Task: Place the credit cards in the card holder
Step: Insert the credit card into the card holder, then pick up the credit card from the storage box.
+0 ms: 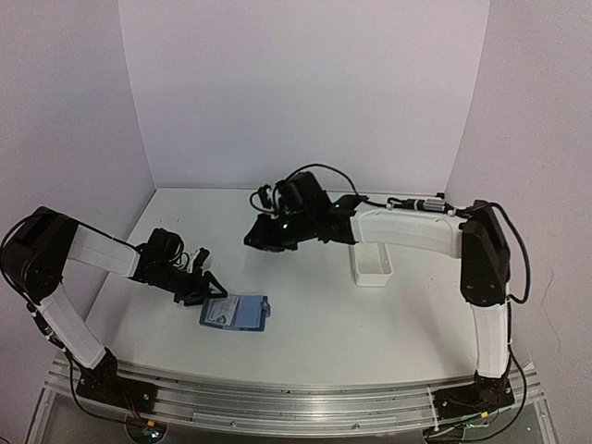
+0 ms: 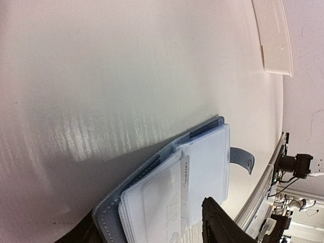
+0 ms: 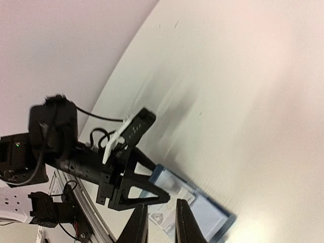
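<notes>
Overhead view of a white worktop [image 1: 324,324] with two arms reaching in from its near edge. The card holder [image 1: 248,313], a small blue wallet, lies opened flat at about 8 o'clock from the worktop's centre. Its snap tab [image 2: 242,160] sticks out from one edge.

Your left hand [image 1: 211,289] sits low at the wallet's 10 o'clock corner. In the left wrist view its two dark fingers [image 2: 223,225] stand wide apart, one on each side of the wallet's near end. The jaws are open. You cannot tell from these views whether either finger touches the leather.

The credit cards [image 2: 157,202] show as pale flat rectangles lying in the paler blue inside of the wallet, layered one over another. One carries a line of small print along its edge, too small to read.

Your right arm stretches across the worktop, and your right hand [image 3: 162,207] hangs above the surface at about 1 o'clock from the wallet, well apart from it. Its fingertips are a little way apart, with nothing between them.

A long white tray [image 1: 373,276] rests at about 2 o'clock from the worktop's centre, under the right forearm
</notes>
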You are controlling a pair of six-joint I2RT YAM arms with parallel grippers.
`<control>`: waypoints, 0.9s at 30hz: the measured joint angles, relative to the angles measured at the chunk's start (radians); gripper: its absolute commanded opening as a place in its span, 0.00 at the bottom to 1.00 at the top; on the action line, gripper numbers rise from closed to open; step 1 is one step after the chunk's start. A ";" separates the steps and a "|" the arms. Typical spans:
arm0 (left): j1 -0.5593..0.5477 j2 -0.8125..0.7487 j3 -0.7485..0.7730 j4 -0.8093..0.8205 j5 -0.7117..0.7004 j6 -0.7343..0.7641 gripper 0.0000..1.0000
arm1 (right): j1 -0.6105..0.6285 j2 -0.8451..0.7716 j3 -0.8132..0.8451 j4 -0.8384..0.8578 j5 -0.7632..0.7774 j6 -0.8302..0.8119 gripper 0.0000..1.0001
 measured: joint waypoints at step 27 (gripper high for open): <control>-0.216 -0.001 0.286 -0.469 -0.308 0.309 1.00 | -0.563 0.085 0.374 -0.457 0.404 -1.129 0.90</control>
